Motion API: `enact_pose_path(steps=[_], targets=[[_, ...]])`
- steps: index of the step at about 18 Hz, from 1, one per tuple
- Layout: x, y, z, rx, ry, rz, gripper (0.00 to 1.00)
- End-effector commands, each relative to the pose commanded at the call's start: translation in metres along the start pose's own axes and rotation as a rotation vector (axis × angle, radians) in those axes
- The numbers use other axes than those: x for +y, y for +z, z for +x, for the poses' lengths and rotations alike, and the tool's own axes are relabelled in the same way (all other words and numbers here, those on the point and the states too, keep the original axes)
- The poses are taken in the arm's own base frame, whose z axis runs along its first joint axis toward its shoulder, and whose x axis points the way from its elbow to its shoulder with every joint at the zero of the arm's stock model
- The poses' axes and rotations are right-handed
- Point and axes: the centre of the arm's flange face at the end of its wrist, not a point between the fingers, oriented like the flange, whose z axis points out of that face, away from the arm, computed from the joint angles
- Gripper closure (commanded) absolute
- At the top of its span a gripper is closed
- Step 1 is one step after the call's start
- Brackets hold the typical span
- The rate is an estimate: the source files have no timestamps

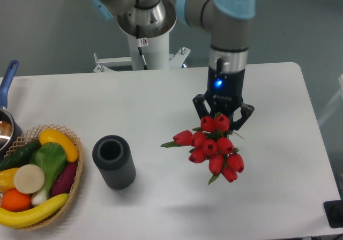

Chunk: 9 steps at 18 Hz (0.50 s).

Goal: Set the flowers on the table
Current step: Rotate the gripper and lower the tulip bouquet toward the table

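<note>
The flowers [211, 146], a bunch of red tulips with green leaves, hang heads toward the camera over the right half of the table [161, 100]. My gripper [222, 117] points down at a tilt and is shut on the bunch; its dark fingers [199, 107] flank the topmost blooms. The stems are hidden beneath the heads. I cannot tell whether the bunch touches the tabletop.
A dark ribbed cylinder [113, 162] stands open-topped left of centre. At the front left is a wicker basket [76, 162] of fruit and vegetables, with a pot [6, 123] and its blue handle at the left edge. The robot's base [146, 23] rises behind the table.
</note>
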Motion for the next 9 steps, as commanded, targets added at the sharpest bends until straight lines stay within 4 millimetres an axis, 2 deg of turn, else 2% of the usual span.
enact_pose_path(steps=[6,9], targets=[[-0.016,0.056,0.013,0.032,0.052,-0.117,0.64],[-0.013,0.093,0.017,0.053,0.069,-0.193,0.64]])
